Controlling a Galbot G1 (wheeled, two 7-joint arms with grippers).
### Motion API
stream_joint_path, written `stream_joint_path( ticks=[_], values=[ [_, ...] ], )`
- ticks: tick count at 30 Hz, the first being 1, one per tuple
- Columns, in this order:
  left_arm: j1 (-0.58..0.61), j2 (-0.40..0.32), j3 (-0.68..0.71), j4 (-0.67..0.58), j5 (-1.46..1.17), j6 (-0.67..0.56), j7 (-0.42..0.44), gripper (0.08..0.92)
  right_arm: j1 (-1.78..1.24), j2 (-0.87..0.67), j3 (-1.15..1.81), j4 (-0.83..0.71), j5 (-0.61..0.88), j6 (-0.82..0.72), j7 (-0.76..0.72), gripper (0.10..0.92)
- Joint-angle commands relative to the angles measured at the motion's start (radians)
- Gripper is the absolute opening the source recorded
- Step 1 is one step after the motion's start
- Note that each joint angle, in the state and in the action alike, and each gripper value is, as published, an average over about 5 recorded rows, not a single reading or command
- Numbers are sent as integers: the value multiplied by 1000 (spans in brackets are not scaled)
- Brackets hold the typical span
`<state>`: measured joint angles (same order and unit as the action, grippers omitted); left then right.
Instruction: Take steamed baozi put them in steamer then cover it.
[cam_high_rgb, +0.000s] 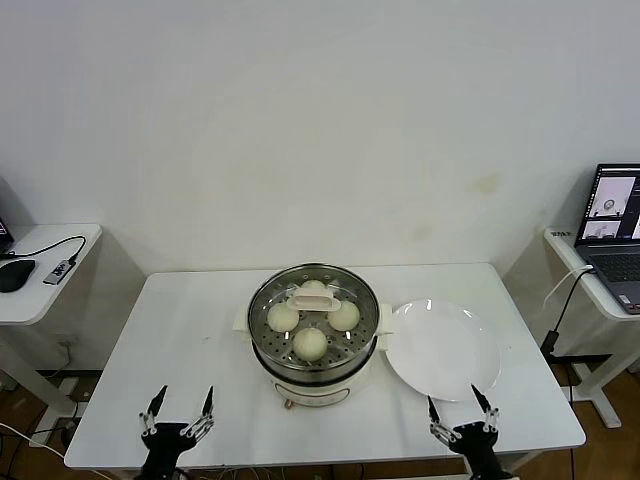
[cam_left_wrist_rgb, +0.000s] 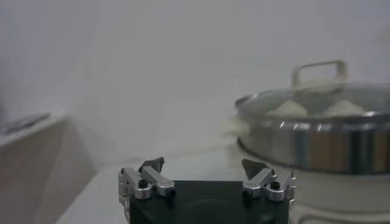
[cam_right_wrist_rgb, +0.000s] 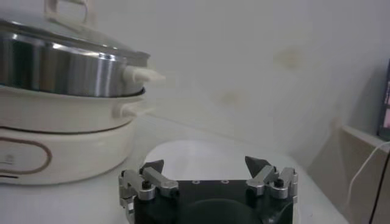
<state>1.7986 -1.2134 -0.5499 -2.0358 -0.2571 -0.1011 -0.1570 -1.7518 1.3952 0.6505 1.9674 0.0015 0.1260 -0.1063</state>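
The steamer (cam_high_rgb: 318, 378) stands mid-table, a shiny steel pot on a cream base. Several cream-white baozi (cam_high_rgb: 309, 342) lie on its perforated tray. The clear glass cover (cam_high_rgb: 270, 300) sits on top, its cream bar handle (cam_high_rgb: 314, 297) over the centre. In the left wrist view the steamer (cam_left_wrist_rgb: 317, 143) and cover handle (cam_left_wrist_rgb: 318, 71) show, with baozi (cam_left_wrist_rgb: 289, 109) behind the glass. My left gripper (cam_high_rgb: 180, 408) (cam_left_wrist_rgb: 202, 165) stands open and empty at the table's front left. My right gripper (cam_high_rgb: 459, 406) (cam_right_wrist_rgb: 205, 164) is open and empty at the front right, just before the plate.
A flat white plate (cam_high_rgb: 444, 349) (cam_right_wrist_rgb: 201, 159) lies bare right of the steamer. Side desks flank the table: a laptop (cam_high_rgb: 612, 232) on the right one, a mouse (cam_high_rgb: 14, 274) and cable on the left. A white wall runs behind.
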Motion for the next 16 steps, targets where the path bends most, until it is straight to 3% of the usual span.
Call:
stream_joint_path(
  ticks=[1,16],
  values=[
    [63,-17,-52,58,-105,-68,32,823,-32,-21,6,27,88,-31,-18,823],
    [63,-5,-43,46,-95,-55,57,823,-37,-8,4,34,79,-55,-1,823]
  ],
)
